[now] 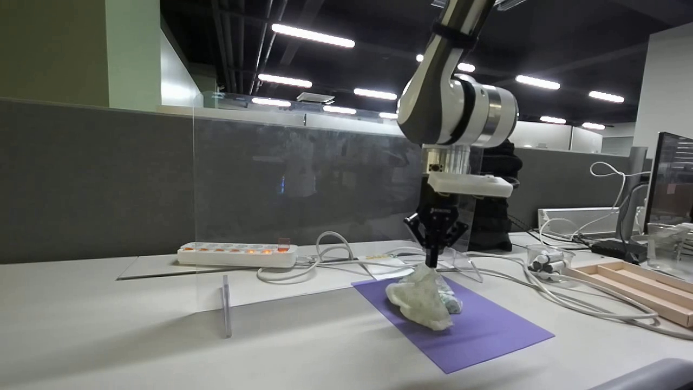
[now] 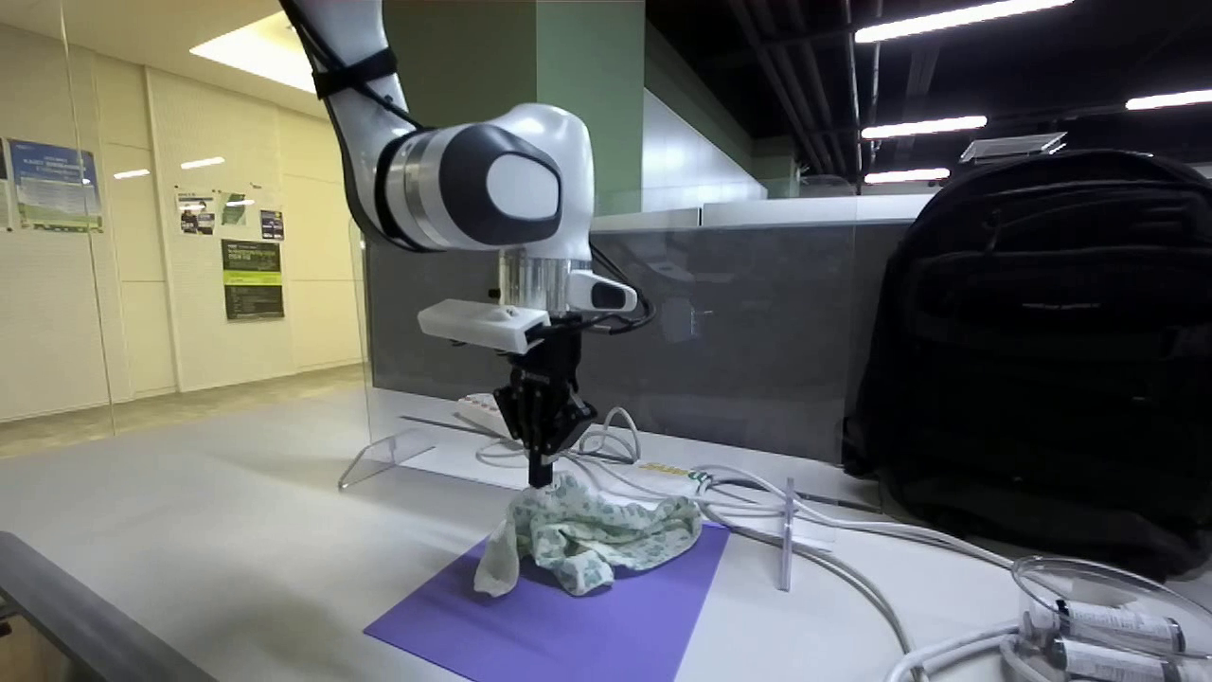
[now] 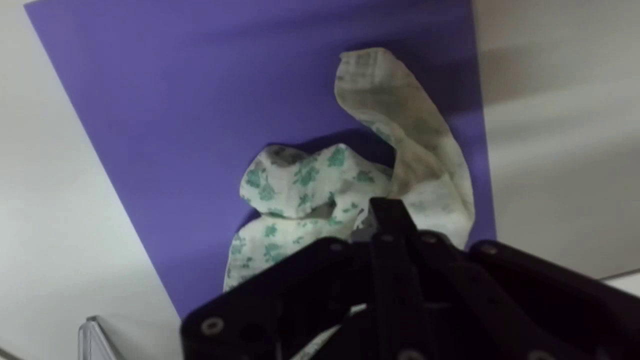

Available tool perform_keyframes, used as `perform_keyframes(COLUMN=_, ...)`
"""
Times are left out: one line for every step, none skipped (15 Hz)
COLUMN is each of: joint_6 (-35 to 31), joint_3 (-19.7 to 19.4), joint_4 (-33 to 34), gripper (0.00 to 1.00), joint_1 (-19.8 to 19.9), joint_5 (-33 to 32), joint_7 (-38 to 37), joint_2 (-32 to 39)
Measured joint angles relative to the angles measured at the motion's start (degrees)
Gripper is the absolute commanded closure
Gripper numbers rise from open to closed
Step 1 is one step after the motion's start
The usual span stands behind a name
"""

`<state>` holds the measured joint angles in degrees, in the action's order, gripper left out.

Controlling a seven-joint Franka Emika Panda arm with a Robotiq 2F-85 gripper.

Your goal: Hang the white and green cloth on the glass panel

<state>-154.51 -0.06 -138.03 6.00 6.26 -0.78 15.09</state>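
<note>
The white and green cloth [image 1: 418, 301] is bunched on the purple mat, with a peak drawn up to my fingertips. Its green leaf pattern shows in an exterior view [image 2: 615, 535] and in the wrist view [image 3: 305, 180]. My gripper [image 1: 431, 261] points straight down and is shut on the top of the cloth, also seen in an exterior view [image 2: 541, 472] and in the wrist view [image 3: 391, 212]. Most of the cloth still rests on the mat. The clear glass panel [image 1: 335, 184] stands upright behind the arm on clear feet; it also shows in an exterior view [image 2: 767, 350].
The purple mat [image 1: 487, 330] lies on the white table in front of the panel. A power strip [image 1: 235, 255] and white cables lie behind the panel. A black backpack [image 2: 1051, 379], a clear cup with batteries [image 1: 547, 261] and a pinkish tray [image 1: 633, 287] stand to the side.
</note>
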Motion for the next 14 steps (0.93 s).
perform_keyframes(joint_6=0.5, joint_3=0.4, joint_4=-0.2, gripper=1.00, joint_1=-0.1, joint_5=0.6, joint_7=0.4, joint_2=-1.8)
perform_keyframes(joint_6=1.6, joint_3=0.6, joint_4=-0.4, gripper=1.00, joint_1=-0.5, joint_5=0.7, joint_7=0.5, joint_2=-3.9)
perform_keyframes(joint_6=3.2, joint_3=0.5, joint_4=-0.6, gripper=1.00, joint_1=-1.0, joint_5=0.5, joint_7=0.4, joint_2=-6.3)
perform_keyframes(joint_6=5.1, joint_3=0.5, joint_4=-0.8, gripper=1.00, joint_1=-1.6, joint_5=0.4, joint_7=0.4, joint_2=-8.7)
perform_keyframes(joint_6=7.1, joint_3=0.5, joint_4=-0.9, gripper=1.00, joint_1=-2.1, joint_5=0.3, joint_7=0.4, joint_2=-11.4)
perform_keyframes(joint_6=8.8, joint_3=0.5, joint_4=-1.0, gripper=1.00, joint_1=-2.7, joint_5=0.2, joint_7=0.4, joint_2=-14.2)
perform_keyframes(joint_6=10.6, joint_3=0.6, joint_4=-1.0, gripper=1.00, joint_1=-3.3, joint_5=0.1, joint_7=0.4, joint_2=-17.1)
perform_keyframes(joint_6=12.2, joint_3=0.6, joint_4=-1.0, gripper=1.00, joint_1=-3.8, joint_5=0.0, joint_7=0.4, joint_2=-20.2)
perform_keyframes(joint_6=13.7, joint_3=0.7, joint_4=-0.8, gripper=1.00, joint_1=-4.2, joint_5=-0.1, joint_7=0.4, joint_2=-23.2)
perform_keyframes(joint_6=14.9, joint_3=0.9, joint_4=-0.6, gripper=1.00, joint_1=-4.6, joint_5=-0.2, joint_7=0.4, joint_2=-26.3)
perform_keyframes(joint_6=16.1, joint_3=1.1, joint_4=-0.2, gripper=1.00, joint_1=-4.8, joint_5=-0.5, joint_7=0.3, joint_2=-29.2)
perform_keyframes(joint_6=17.7, joint_3=1.2, joint_4=0.4, gripper=0.99, joint_1=-4.9, joint_5=-0.9, joint_7=0.0, joint_2=-31.8)
perform_keyframes(joint_6=18.8, joint_3=1.2, joint_4=0.7, gripper=0.99, joint_1=-4.9, joint_5=-0.8, joint_7=0.1, joint_2=-33.6)
perform_keyframes(joint_6=18.9, joint_3=1.2, joint_4=0.4, gripper=0.99, joint_1=-4.9, joint_5=-0.8, joint_7=0.2, joint_2=-34.2)
